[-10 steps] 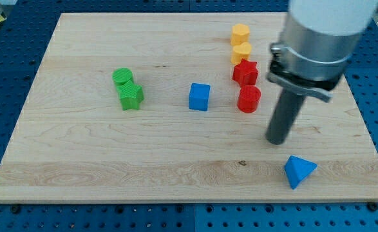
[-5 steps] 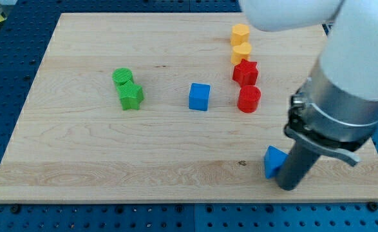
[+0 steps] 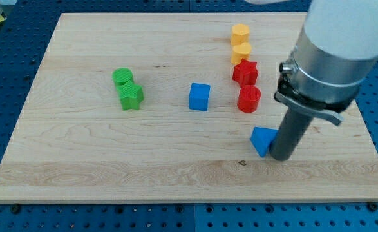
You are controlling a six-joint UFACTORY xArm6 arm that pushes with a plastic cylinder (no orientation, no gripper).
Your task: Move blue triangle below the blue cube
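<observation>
The blue triangle (image 3: pixel 261 140) lies at four o'clock from the blue cube (image 3: pixel 199 96), near the desk's (image 3: pixel 79 161) bottom. My tip (image 3: pixel 280 156) touches its three-o'clock side, placed to shove it toward nine. No gripper fitted.

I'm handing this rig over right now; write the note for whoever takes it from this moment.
My tip touches the blue triangle on its right side. The blue cube sits mid-board, up and to the view's left of the triangle. The triangle lies below the red cylinder, not yet under the cube. Left: push it further toward the view's left until it is straight below the cube.
</observation>
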